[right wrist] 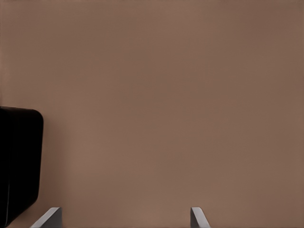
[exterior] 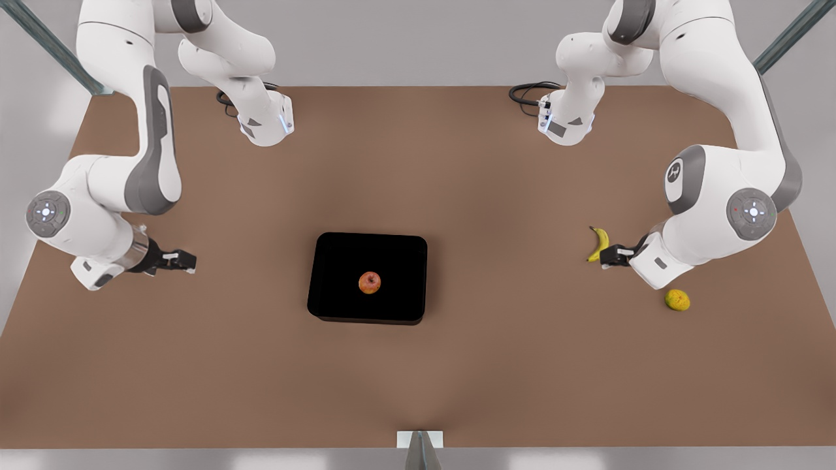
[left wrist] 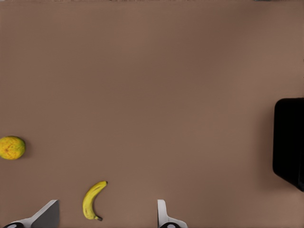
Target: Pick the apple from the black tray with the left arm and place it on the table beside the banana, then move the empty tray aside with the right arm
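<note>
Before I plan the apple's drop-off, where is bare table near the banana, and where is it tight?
Bare table runs wide between the black tray and the banana. Tight on the banana's other side: the left gripper, fingers open, hovers there, lumpy yellow-green fruit just beyond. The right gripper waits open past the tray.

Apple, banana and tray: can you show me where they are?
Apple [exterior: 369, 282], front view, middle of its red skin.
Banana [left wrist: 91, 200], left wrist view, middle of its curve.
Tray [exterior: 339, 261], front view, bare black floor.

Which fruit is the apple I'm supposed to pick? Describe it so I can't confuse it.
Find the black tray mid-table. The apple is the lone small round red-orange fruit inside it. The banana and a yellow-green lumpy fruit lie on the table instead.
</note>
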Robot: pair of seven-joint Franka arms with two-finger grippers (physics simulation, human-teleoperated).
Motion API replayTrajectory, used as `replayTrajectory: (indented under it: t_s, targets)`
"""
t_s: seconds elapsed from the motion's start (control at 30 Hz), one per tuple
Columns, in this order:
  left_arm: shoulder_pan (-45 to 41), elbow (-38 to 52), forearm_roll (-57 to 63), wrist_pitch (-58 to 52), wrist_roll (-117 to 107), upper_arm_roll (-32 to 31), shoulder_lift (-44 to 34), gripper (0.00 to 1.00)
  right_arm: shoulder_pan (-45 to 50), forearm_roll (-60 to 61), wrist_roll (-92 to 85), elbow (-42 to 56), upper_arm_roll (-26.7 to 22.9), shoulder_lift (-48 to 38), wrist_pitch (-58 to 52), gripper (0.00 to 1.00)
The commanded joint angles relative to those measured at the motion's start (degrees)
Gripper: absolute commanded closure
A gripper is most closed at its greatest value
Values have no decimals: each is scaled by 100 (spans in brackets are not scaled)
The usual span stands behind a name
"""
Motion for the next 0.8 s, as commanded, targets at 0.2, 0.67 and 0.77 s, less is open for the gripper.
replayTrajectory:
  t_s: [0.2,0.67,0.77]
  targets:
    - [-1897,205,135,707,-1754,-45,520,0,-25,2,-337,1063,-37,1458,414,0]
    - [-4077,2340,425,3600,-5991,95,3684,0,-42,55,-328,1986,-107,1221,-940,0]
    - [-4288,2684,636,4118,-5920,245,4194,0,-42,55,-328,1986,-99,1221,-931,0]
